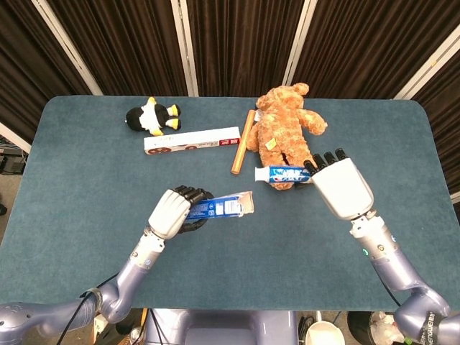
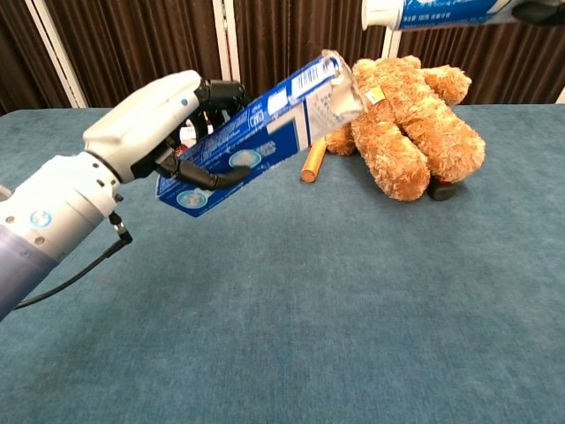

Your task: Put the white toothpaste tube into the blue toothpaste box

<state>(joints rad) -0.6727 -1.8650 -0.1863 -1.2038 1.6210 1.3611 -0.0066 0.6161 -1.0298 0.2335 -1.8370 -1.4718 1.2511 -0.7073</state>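
Both hands busy | left hand (image 1: 171, 213) fingers (image 2: 205, 175) wrap blue toothpaste box (image 1: 223, 206), open end tilted up | right hand (image 1: 339, 187) fingers grasp white toothpaste tube (image 1: 282, 173), seemingly by its tail, above the counter (image 1: 86, 172), cap toward box

The teal-covered table (image 1: 86, 180) carries a teddy bear (image 1: 286, 136), toy penguin (image 1: 153, 116), white carton (image 1: 191, 141) and apparently a wooden stick (image 1: 242, 142).
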